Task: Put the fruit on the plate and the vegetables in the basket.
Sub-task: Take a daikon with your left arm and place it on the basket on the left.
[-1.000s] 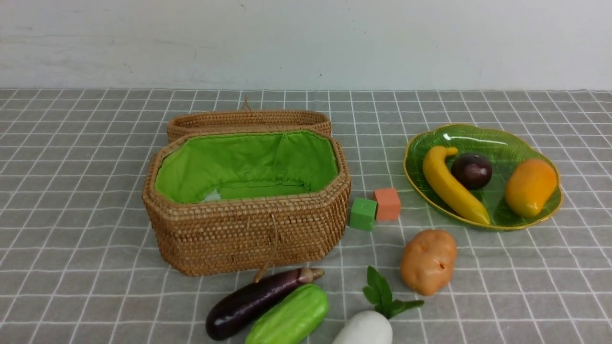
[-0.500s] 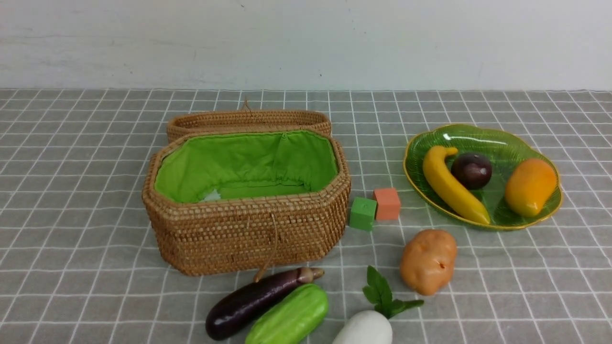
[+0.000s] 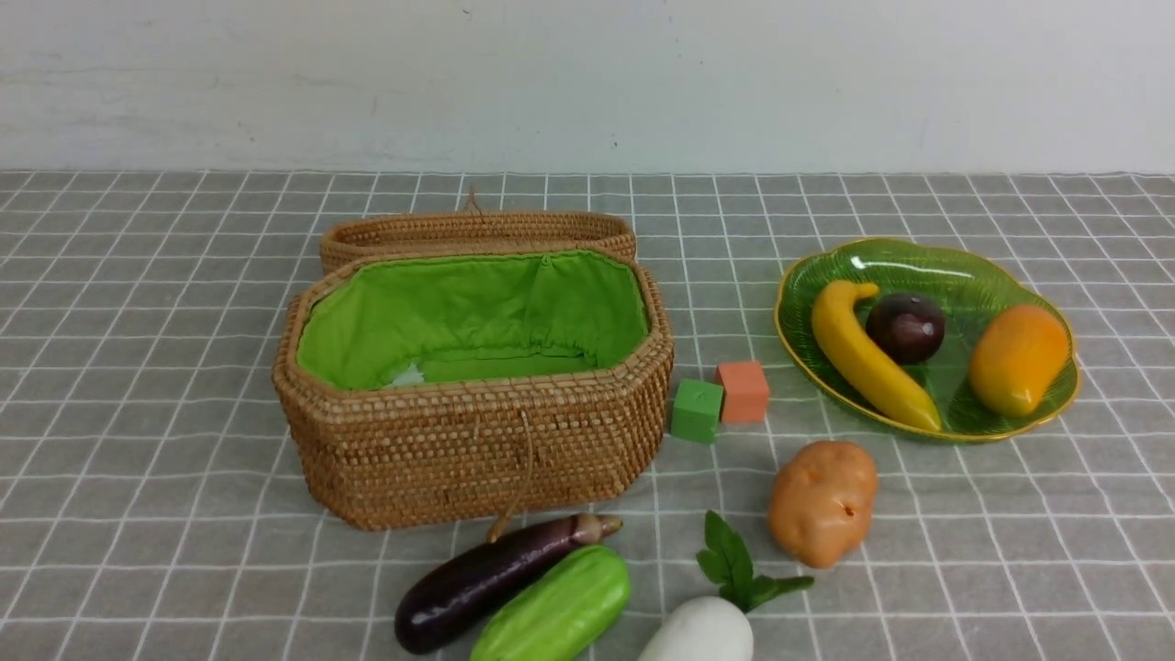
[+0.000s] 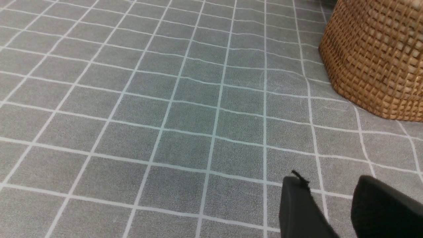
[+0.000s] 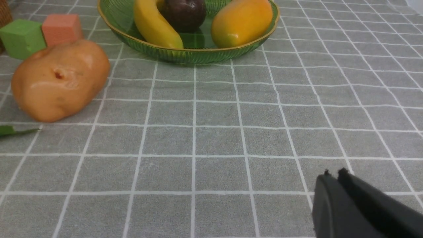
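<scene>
Left gripper [image 4: 330, 185] empty with jaws apart, right gripper [image 5: 334, 174] pinched closed on nothing; radish [image 3: 702, 633], cucumber [image 3: 555, 608], eggplant [image 3: 486, 578], potato [image 3: 822, 503] lie on the cloth [image 3: 138, 459] before the open basket [image 3: 477, 450]; banana [image 3: 863, 358], plum [image 3: 905, 327], mango [image 3: 1017, 358] sit on the plate [image 3: 918, 262].

There's the green cube [image 3: 697, 410] sitting on the grey checked tablecloth [image 3: 138, 413], the orange cube [image 3: 743, 391] tucked just beside it, slightly behind and to its right, and the pale wall [image 3: 587, 83] well behind it.
</scene>
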Robot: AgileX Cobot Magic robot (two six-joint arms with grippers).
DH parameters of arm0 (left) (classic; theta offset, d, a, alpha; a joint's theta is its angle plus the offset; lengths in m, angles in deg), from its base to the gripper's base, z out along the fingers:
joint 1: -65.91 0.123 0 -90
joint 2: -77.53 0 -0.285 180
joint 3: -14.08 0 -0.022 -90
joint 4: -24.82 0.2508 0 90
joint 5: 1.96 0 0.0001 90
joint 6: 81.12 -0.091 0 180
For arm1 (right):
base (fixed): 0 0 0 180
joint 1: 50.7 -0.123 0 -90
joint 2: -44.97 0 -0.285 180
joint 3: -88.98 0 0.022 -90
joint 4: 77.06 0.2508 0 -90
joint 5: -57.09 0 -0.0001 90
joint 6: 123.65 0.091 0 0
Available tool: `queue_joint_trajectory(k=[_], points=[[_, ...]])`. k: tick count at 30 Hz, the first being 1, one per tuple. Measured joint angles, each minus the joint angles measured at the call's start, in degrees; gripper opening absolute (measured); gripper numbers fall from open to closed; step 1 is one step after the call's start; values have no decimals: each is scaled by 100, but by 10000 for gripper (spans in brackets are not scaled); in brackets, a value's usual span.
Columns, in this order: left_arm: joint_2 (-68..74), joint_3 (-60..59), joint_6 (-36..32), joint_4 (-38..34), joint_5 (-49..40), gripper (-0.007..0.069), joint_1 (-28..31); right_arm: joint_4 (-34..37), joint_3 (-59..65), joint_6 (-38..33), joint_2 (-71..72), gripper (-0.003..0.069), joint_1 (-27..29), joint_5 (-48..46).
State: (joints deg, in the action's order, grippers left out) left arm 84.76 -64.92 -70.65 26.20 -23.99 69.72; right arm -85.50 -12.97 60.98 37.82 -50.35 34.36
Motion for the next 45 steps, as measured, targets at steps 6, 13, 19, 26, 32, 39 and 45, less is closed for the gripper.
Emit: queue_joint_trajectory(k=[6, 13, 19, 26, 32, 39, 45], points=[[0, 0, 0, 0, 0, 239, 0, 0, 0, 0, 0, 26, 0, 0], [0, -4, 158, -139, 723, 239, 0, 0, 0, 0, 0, 35, 0, 0], [0, -4, 935, -1257, 2639, 239, 0, 0, 2, 0, 0, 44, 0, 8], [37, 719, 995, -1339, 3062, 239, 0, 5, 2, 0, 0, 53, 0, 8], [1658, 3561, 902, -351, 541, 239, 0, 5, 2, 0, 0, 64, 0, 8], [3251, 4501, 903, 11, -733, 239, 0, 5, 2, 0, 0, 73, 0, 8], [4146, 4530, 787, -250, -1000, 239, -609, 5, 2, 0, 0, 74, 0, 8]])
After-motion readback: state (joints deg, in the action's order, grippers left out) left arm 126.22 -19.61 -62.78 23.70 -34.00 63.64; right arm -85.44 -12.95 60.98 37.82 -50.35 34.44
